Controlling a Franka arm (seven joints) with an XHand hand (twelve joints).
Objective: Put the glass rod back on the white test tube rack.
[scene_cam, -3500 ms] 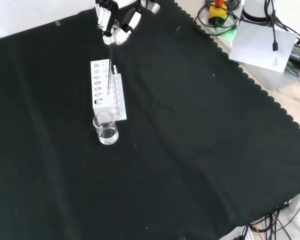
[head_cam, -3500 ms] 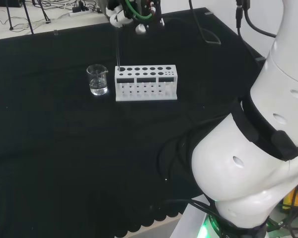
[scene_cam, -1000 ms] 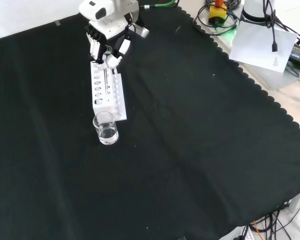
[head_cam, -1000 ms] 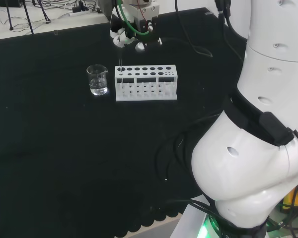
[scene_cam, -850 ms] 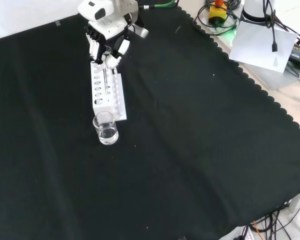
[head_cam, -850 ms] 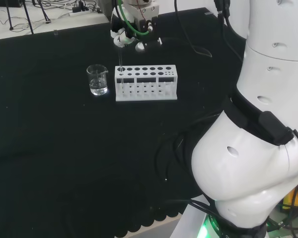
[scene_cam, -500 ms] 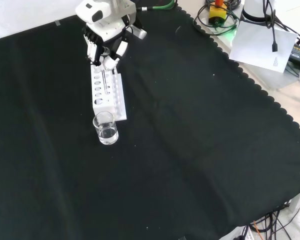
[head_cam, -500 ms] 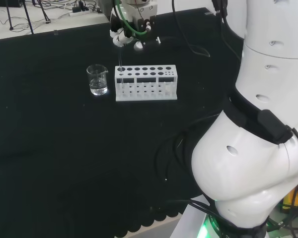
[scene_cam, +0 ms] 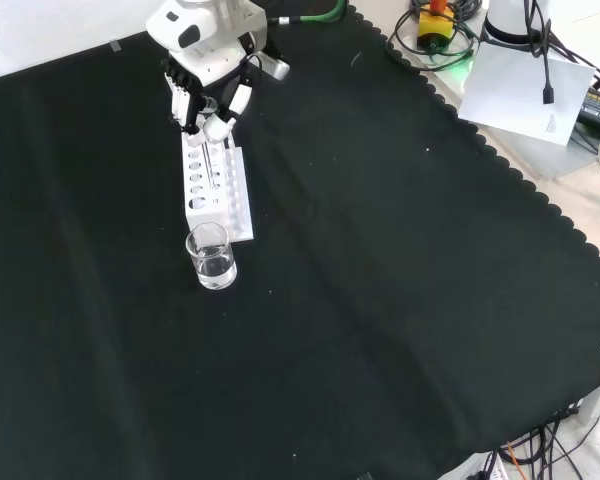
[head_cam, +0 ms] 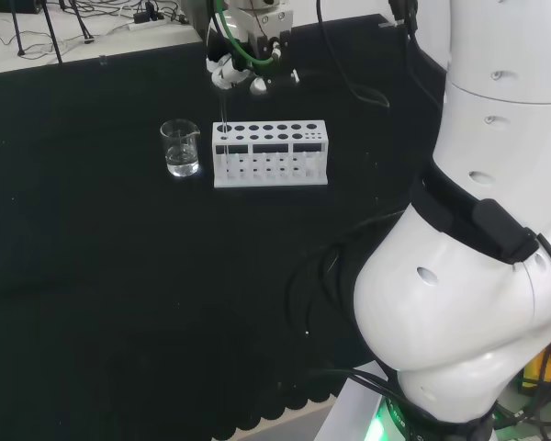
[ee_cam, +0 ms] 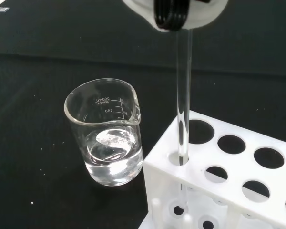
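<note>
The white test tube rack (head_cam: 270, 153) (scene_cam: 216, 186) (ee_cam: 229, 183) stands on the black cloth beside a glass beaker (head_cam: 181, 149) (scene_cam: 211, 257) (ee_cam: 107, 138) that holds some clear liquid. The glass rod (head_cam: 221, 115) (scene_cam: 211, 158) (ee_cam: 183, 95) stands almost upright, its lower end in a hole at the rack's end nearest the beaker. My hand (head_cam: 234, 62) (scene_cam: 206, 80) (ee_cam: 176, 12) hangs just above the rack, fingers curled round the rod's top.
The arm's big white links (head_cam: 477, 230) rise at the right of the head view. Beyond the cloth's scalloped edge, a sheet of paper (scene_cam: 530, 85), cables and a yellow and red button box (scene_cam: 435, 22) lie at the front view's top right.
Since 3.5 s ago the hand came down and the rod's tip went into the rack's end hole. Over the last second the hand shifted only slightly; the rod stays in the hole.
</note>
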